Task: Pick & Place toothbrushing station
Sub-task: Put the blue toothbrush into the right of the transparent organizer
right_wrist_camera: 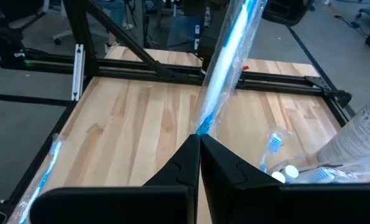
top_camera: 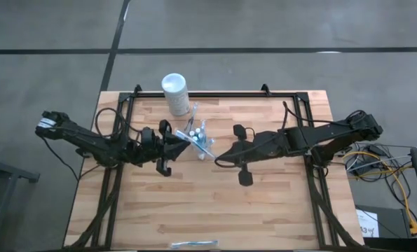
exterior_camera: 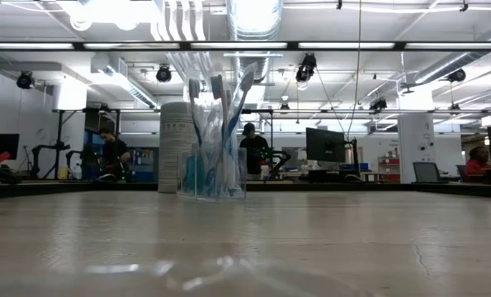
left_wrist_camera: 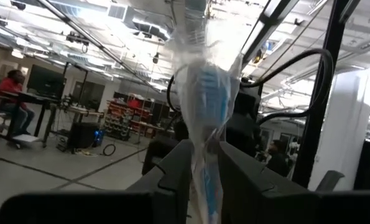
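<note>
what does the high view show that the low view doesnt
Only the high view shows both arms: the left gripper and the right gripper, each beside the toothbrushing station, plus a wrapped toothbrush lying at the table's near edge.

Only the low view shows the room behind, with people at desks, and the brushes standing upright in the clear holder.

Both show the station next to the white cylinder on the wooden table.
</note>
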